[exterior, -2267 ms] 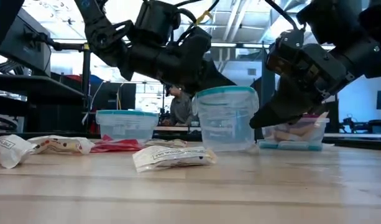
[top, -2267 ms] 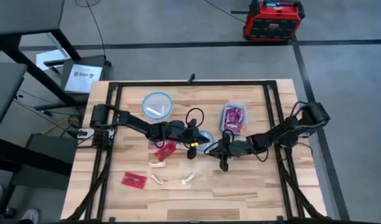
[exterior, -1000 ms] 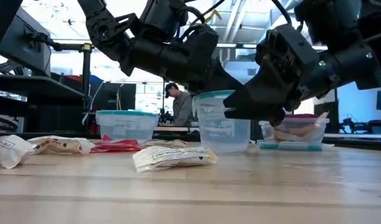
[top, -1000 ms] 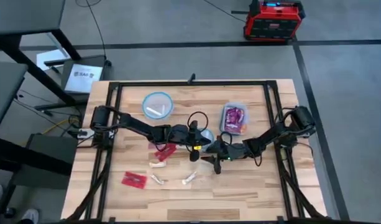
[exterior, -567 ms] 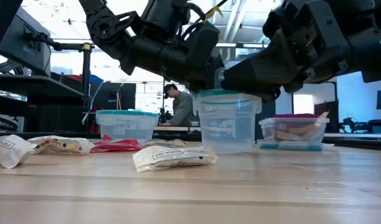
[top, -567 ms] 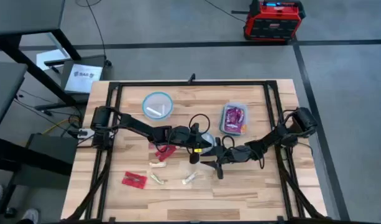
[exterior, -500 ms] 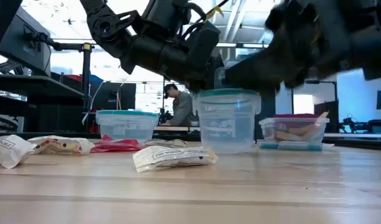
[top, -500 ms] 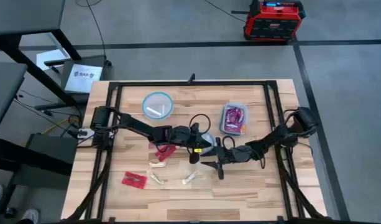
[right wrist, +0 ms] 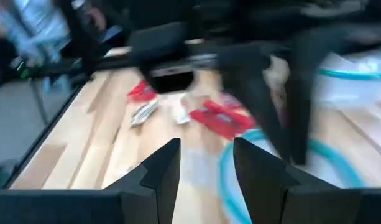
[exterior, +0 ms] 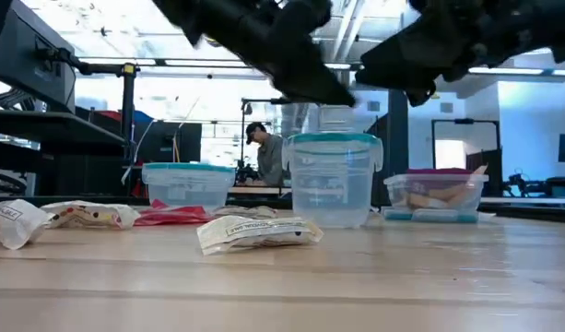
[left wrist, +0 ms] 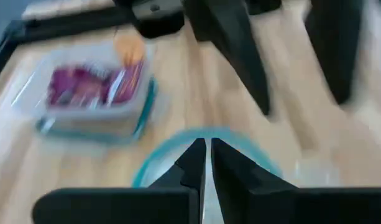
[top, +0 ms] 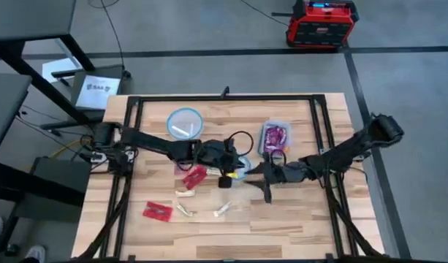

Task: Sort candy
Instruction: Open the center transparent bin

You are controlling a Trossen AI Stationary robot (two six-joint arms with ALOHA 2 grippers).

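flat red candy (top: 194,176) on wood table (top: 297,219); crinkly packet (exterior: 257,232) nearest.

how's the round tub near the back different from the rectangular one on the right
The round tub is circular and looks empty; the rectangular tub is oblong and packed with purple and red packets. The round tub sits at back left, clear of both arms; the rectangular tub sits at back right, just beyond the right gripper. Both are clear but the round one has its blue-green lid on and the rectangular one stands open.
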